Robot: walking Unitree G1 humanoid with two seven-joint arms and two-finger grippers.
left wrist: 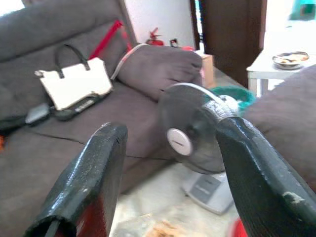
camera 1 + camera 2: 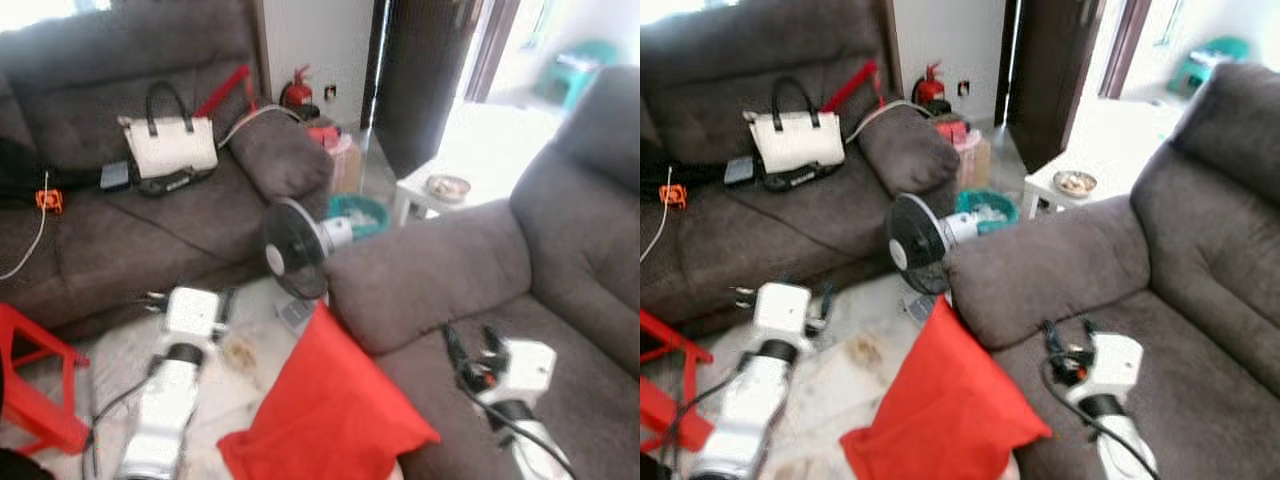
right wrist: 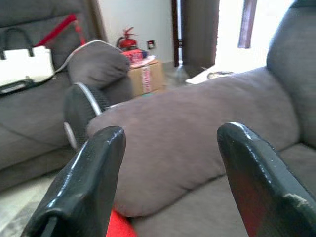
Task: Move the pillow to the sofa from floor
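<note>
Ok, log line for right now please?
pillow leaning on sofa, not held | left gripper open, above floor | right gripper open, over sofa seat | fan beside armrest

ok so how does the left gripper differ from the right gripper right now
The left gripper hangs over the pale floor, beside the small fan. The right gripper hangs over the grey sofa seat, facing its armrest. The red pillow lies between them, right of the left one, left of the right one. Both are open and hold nothing.
</note>
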